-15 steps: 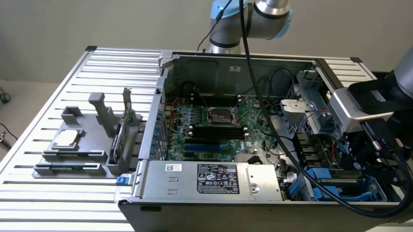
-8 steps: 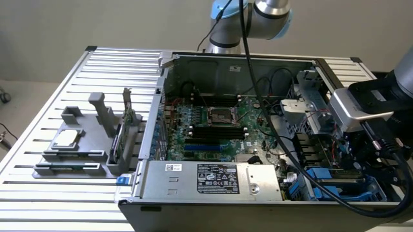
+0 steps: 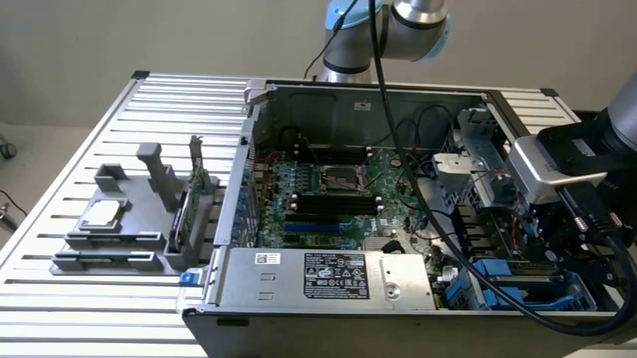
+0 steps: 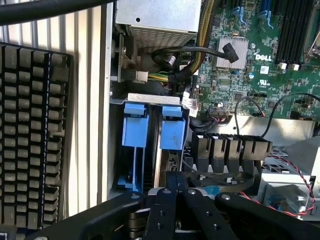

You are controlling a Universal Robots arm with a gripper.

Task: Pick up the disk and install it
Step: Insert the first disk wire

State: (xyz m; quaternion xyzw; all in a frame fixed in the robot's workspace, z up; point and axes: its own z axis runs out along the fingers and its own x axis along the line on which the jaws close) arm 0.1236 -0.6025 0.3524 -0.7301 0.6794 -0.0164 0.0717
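1. Locating the work area: you will find the open grey metal computer case (image 3: pixel 363 88) lying on the slatted aluminium table (image 3: pixel 60 313). Its green motherboard (image 3: pixel 294 179) is exposed, and the silver box-shaped power supply (image 3: pixel 318 276) sits along the near edge.
2. Note the arm's black two-finger gripper (image 4: pixel 177 181). It hangs over the drive bay at the exterior view's right end of the case. Its fingers are pressed together with nothing between them.
3. Inspect the drive bay. Two blue plastic carriers stand side by side in it: an outer blue carrier (image 4: pixel 134 145) beside the case wall, and a second one nearer the motherboard.
4. Identify the disk (image 4: pixel 172 140), a rectangular silver-grey metal hard drive in blue rails, as that second carrier; a metal edge shows under its blue face. It sits in the bay, just beyond the fingertips. You cannot see its label, nor tell whether the fingertips touch it.
5. Observe the grey plastic parts holder (image 3: pixel 119 239) on the table at the exterior view's left, well apart from the gripper. It carries a small square silver processor chip (image 3: pixel 103 214) and a thin green circuit card (image 3: pixel 196 175) standing on edge.
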